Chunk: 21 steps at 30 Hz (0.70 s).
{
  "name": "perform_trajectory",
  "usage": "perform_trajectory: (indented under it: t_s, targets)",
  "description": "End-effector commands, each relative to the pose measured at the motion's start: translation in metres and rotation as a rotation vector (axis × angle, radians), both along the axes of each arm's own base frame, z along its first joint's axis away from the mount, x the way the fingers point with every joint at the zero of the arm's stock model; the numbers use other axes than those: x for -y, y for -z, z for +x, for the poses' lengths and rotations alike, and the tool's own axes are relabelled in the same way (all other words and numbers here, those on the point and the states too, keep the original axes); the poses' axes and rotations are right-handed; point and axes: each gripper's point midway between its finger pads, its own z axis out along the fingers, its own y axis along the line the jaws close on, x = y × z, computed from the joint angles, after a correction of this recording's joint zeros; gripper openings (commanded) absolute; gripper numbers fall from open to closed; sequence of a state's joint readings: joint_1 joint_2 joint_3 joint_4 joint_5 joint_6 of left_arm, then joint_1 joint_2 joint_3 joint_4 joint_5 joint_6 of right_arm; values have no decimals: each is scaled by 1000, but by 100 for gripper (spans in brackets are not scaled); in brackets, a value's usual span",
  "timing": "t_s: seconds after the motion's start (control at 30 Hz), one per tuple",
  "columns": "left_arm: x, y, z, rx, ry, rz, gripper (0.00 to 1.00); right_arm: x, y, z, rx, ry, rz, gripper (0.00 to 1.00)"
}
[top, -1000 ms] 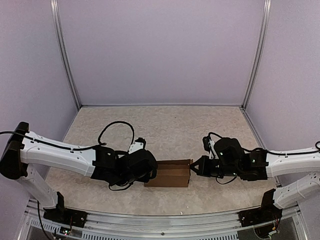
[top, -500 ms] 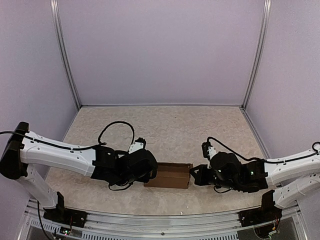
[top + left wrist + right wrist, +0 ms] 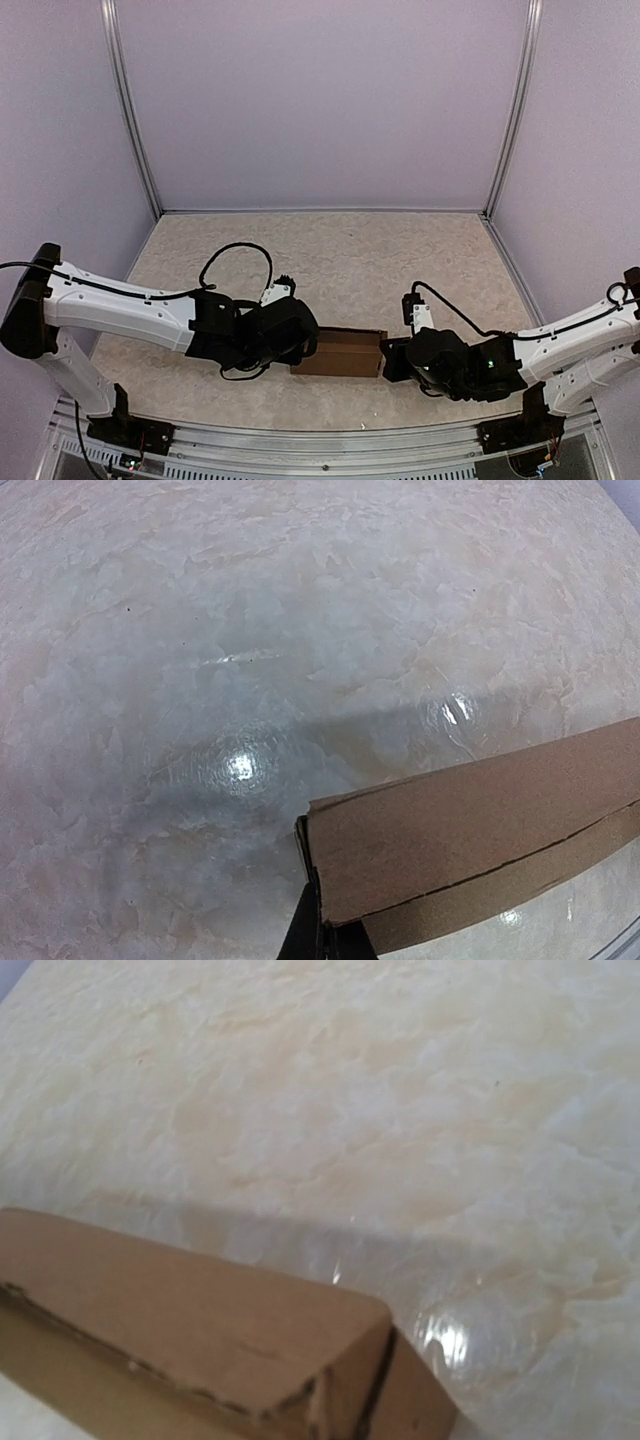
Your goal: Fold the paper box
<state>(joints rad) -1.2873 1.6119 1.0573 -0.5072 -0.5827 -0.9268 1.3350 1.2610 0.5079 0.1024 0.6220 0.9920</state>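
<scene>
The paper box [image 3: 340, 353] is a slim brown carton lying lengthwise on the table between the two arms. My left gripper [image 3: 299, 352] is shut, with its black tips against the carton's left end. In the left wrist view the paper box [image 3: 480, 820] runs off to the right from those joined tips [image 3: 325, 935]. My right gripper [image 3: 384, 358] is pressed to the carton's right end. Its fingers stay out of the right wrist view, where the paper box [image 3: 200, 1310] shows its end flap [image 3: 405, 1395] turned in with a dark slit beside it.
The table [image 3: 340, 260] is a glossy beige marbled sheet, enclosed by lilac walls with metal posts [image 3: 130, 110] at the back corners. A metal rail [image 3: 320, 440] runs along the near edge. A black cable loop [image 3: 235, 262] rises from the left arm.
The right arm has swung down toward the near edge with its gripper staying at the box's right end. The end flap that stood up there now lies folded in. The left arm has barely moved.
</scene>
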Motion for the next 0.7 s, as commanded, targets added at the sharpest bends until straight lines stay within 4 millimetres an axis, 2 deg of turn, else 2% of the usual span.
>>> perform_trajectory:
  t_s: [0.0, 0.2, 0.33, 0.53, 0.67]
  targets:
    - [7, 27, -22, -118, 69, 38, 0, 4, 35, -12, -6, -23, -107, 0]
    - [6, 33, -25, -138, 74, 28, 0, 0, 39, -16, 23, -37, -176, 0]
    - [0, 40, -29, -152, 66, 38, 0, 1, 34, -16, 36, -34, -175, 0]
    - [-5, 48, -31, -163, 58, 51, 0, 2, 7, -15, 91, -63, -155, 22]
    - [-6, 50, -29, -152, 51, 62, 0, 11, -7, -16, 118, -85, -147, 40]
